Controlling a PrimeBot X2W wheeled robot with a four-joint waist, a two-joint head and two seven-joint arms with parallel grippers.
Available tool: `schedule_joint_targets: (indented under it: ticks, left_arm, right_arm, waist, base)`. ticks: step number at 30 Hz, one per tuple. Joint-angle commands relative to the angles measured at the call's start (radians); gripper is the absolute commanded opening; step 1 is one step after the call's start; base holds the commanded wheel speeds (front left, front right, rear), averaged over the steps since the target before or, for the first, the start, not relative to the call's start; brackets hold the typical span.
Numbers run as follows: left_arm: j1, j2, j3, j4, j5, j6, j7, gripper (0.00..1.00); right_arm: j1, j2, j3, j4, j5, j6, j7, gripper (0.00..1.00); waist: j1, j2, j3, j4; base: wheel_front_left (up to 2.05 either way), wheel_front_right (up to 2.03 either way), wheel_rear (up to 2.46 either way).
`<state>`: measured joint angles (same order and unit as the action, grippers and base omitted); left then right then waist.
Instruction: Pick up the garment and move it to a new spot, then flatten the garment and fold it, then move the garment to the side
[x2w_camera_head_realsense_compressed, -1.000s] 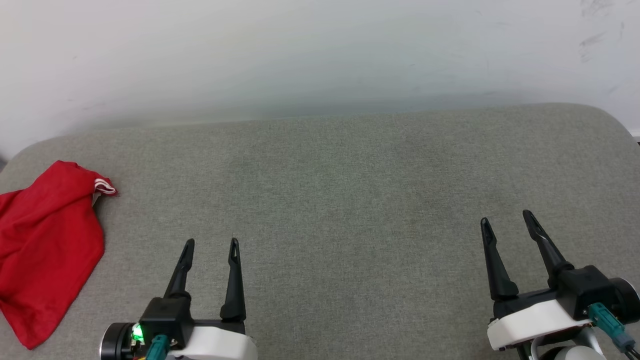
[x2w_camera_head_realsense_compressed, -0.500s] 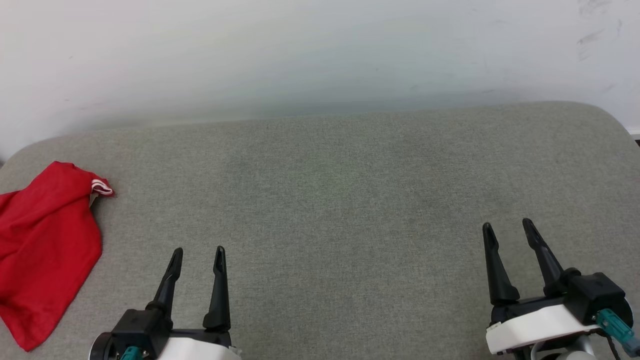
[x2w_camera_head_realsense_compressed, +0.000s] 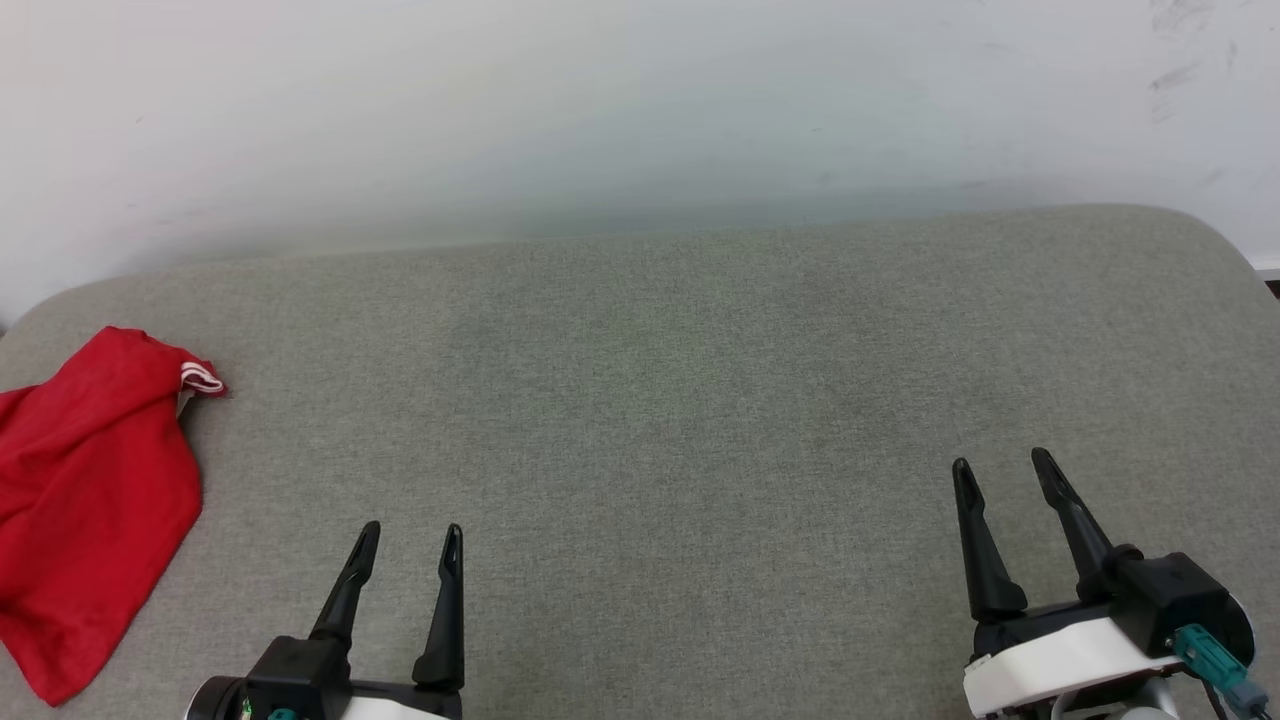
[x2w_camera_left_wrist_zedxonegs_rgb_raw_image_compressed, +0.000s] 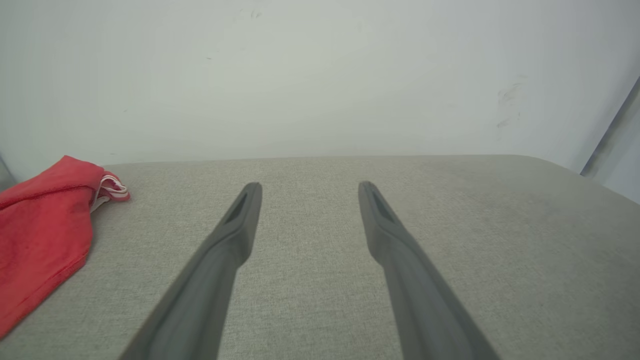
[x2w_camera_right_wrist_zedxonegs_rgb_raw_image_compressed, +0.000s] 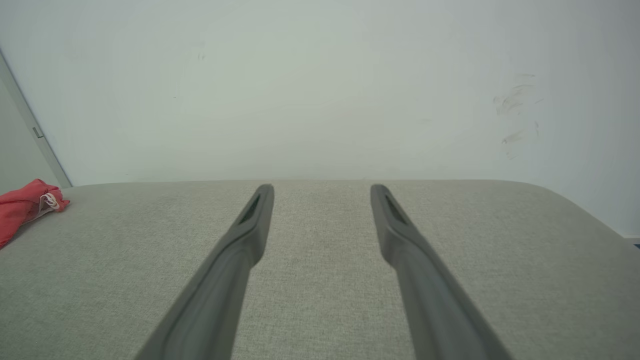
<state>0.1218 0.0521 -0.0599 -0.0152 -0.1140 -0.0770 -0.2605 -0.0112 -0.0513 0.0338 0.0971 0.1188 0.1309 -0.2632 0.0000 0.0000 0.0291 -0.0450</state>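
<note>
The garment (x2w_camera_head_realsense_compressed: 85, 490) is a crumpled red heap with a bit of red-white striped trim, lying at the far left of the grey cushioned surface (x2w_camera_head_realsense_compressed: 680, 400). The left wrist view has the garment (x2w_camera_left_wrist_zedxonegs_rgb_raw_image_compressed: 40, 235) at its left edge, and the garment (x2w_camera_right_wrist_zedxonegs_rgb_raw_image_compressed: 25, 205) is small at the far left of the right wrist view. My left gripper (x2w_camera_head_realsense_compressed: 413, 535) stands open near the front edge, to the right of the heap and apart from it, nothing between its fingers. My right gripper (x2w_camera_head_realsense_compressed: 1000, 465) is open at the lower right, far from the cloth.
A white wall (x2w_camera_head_realsense_compressed: 640, 110) rises directly behind the grey surface. The surface's rounded right corner (x2w_camera_head_realsense_compressed: 1215, 240) drops off at the far right. Between the two grippers lies bare grey fabric.
Both grippers have sunk slightly, the left one more. The garment lies where it was; its slight shift matches a small camera move.
</note>
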Motion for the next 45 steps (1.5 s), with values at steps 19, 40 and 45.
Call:
schedule_joint_targets:
  ticks: [19,40,45]
  left_arm:
    - [0.006,-0.002,0.023,0.025,-0.082,-0.017,-0.005,1.0]
    - [-0.013,-0.002,0.033,0.036,-0.073,-0.033,-0.005,1.0]
    - [-0.011,-0.002,0.043,0.038,-0.072,-0.028,-0.005,1.0]
  right_arm:
    - [0.01,0.002,0.009,0.014,0.043,0.0,-0.002,1.0]
    - [0.013,0.002,0.015,0.006,0.043,0.0,-0.002,1.0]
    - [0.019,0.002,0.023,0.008,0.049,0.0,-0.002,1.0]
  waist:
    - [0.0,0.0,0.0,-0.003]
    - [0.0,0.0,0.017,0.034]
    - [0.0,0.0,0.016,0.076]
  base:
    - [0.0,0.0,0.0]
    - [0.0,0.0,0.0]
    - [0.0,0.0,0.0]
